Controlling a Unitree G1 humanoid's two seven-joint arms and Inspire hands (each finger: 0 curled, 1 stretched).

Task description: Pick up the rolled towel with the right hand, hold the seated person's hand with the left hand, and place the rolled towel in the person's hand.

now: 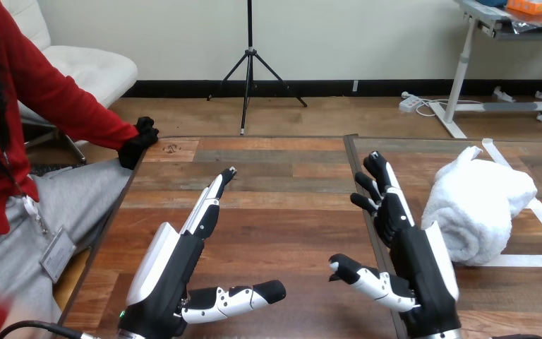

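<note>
A white rolled towel (478, 203) lies on the table at the right, just right of my right hand (413, 251). That hand stands edge-up with straight fingers and its thumb spread toward the middle, holding nothing and a little apart from the towel. My left hand (176, 265) is low at the front left, fingers straight and pointing away, thumb out to the right, holding nothing. The person's hand (138, 141), in a black glove, rests at the table's far left corner, well beyond my left hand.
The wooden table (282, 183) has a dark seam (358, 183) running front to back between my hands. White tape lines (536, 212) mark the surface around and beyond the towel. The person sits at the left side.
</note>
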